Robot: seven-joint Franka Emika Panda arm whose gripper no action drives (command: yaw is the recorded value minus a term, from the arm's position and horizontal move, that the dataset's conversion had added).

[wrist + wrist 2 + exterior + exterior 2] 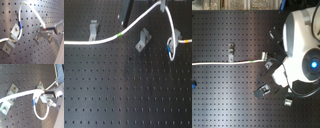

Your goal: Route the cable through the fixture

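On the black perforated counter, the largest thing in play is the arm, its white housing filling the second exterior view's right. Next in size is the cable, which runs from the first exterior view's left edge across the board, rises past its green band toward the top, then drops in a loose loop on the first exterior view's right, where yellow and blue marks show. It passes just above the fixture, the broad forked clip near the middle, and does not yet sit in the fork as far as can be told. A narrower clip stands well apart toward the first exterior view's left.

In the first wrist view the gripper has its jaws closed to a thin gap on the cable, pinching it at a point beyond the green band.

Judging by its sag and curl, the cable is light, soft and limp, probably smooth enough to slide through a pinch. A hold close to the stretch that must enter the fork, with gentle tension, would best steer it; a hold far off would let it flop aside.
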